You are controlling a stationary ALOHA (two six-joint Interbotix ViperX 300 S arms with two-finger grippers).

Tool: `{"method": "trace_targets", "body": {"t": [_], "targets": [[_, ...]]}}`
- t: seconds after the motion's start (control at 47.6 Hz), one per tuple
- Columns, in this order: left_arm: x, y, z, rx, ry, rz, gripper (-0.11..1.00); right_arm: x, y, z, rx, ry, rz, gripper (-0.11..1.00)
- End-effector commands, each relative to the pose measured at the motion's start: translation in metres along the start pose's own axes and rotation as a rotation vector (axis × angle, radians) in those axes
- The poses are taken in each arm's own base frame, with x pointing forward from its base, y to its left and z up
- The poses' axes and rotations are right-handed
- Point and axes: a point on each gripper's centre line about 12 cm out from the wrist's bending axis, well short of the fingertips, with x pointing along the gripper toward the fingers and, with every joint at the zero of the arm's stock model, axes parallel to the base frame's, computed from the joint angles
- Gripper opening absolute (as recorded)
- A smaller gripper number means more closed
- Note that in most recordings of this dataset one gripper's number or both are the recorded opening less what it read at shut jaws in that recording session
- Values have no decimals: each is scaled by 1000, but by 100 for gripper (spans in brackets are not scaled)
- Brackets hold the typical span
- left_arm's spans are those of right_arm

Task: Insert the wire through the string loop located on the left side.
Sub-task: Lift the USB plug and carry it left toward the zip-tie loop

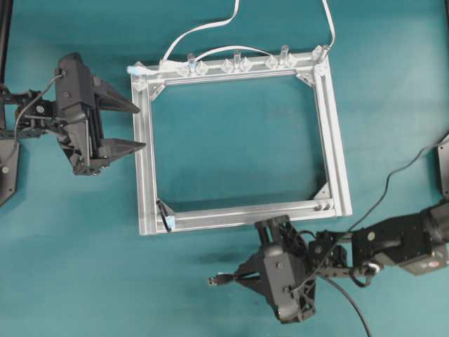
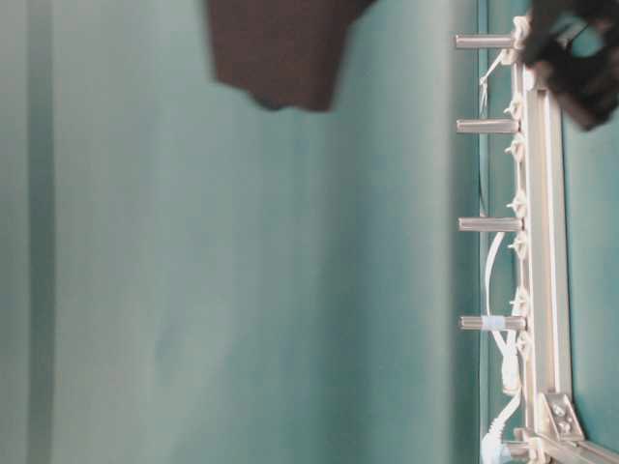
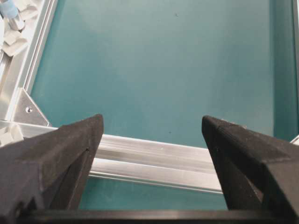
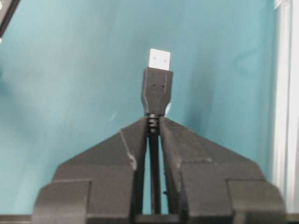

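Observation:
The wire's black plug (image 1: 214, 281) with its metal tip sticks out leftward from my right gripper (image 1: 240, 276), which is shut on the wire just behind the plug, below the frame's near rail. In the right wrist view the plug (image 4: 157, 88) stands just past the gripper (image 4: 153, 122) over bare table. The string loop (image 1: 164, 213), thin and dark with a pale bluish base, stands at the near-left corner of the silver frame (image 1: 337, 140). My left gripper (image 1: 140, 127) is open beside the frame's left rail, farther back than the loop. In its wrist view the gripper (image 3: 152, 126) holds nothing, and the rail (image 3: 154, 158) runs across behind the fingers.
Clear clips and upright posts (image 1: 236, 62) line the frame's far rail, with white cables (image 1: 203, 29) running off behind it. The same posts (image 2: 488, 126) show in the table-level view. A black cable (image 1: 354, 309) trails off behind the right gripper. Open teal table lies inside the frame.

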Motion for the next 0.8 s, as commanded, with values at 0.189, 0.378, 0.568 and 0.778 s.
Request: {"method": "trace_targets", "body": {"t": [0.189, 0.378, 0.568, 0.778], "targets": [[-1, -8, 10, 8, -1, -25, 89, -18, -6, 30, 14, -72, 6, 10], [-1, -10, 7, 12, 30, -29, 89, -20, -7, 29, 14, -66, 9, 10], [0, -10, 9, 12, 25, -30, 89, -20, -6, 27, 8, -48, 17, 10], [-1, -10, 8, 12, 28, -29, 89, -20, -11, 28, 16, -51, 6, 10]]}}
